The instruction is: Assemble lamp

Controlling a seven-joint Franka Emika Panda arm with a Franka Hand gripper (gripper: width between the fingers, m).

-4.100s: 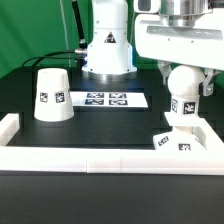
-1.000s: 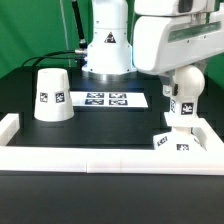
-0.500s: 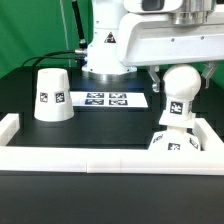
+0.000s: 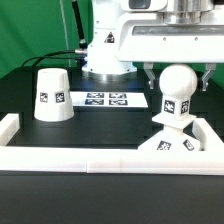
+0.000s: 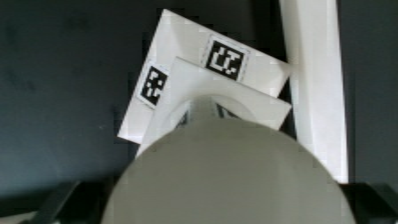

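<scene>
The white ball-shaped bulb (image 4: 176,95) stands by its stem on the flat square base (image 4: 170,147) at the exterior view's right. The base stands level, its tagged faces turned toward the camera. My gripper (image 4: 177,78) reaches down from above, with a dark finger on each side of the ball, and is shut on the bulb. In the wrist view the bulb (image 5: 228,170) fills the space between my dark fingers (image 5: 71,205), and the tagged base (image 5: 205,75) lies beyond it. The tapered shade (image 4: 51,93) stands alone at the exterior view's left.
The marker board (image 4: 108,99) lies flat between the shade and the bulb. A low white wall (image 4: 95,162) runs along the front and up both sides. The big white robot pedestal (image 4: 108,45) stands behind.
My gripper is still around the bulb. Bulb and base have shifted a little toward the exterior view's left; the base now looks turned.
</scene>
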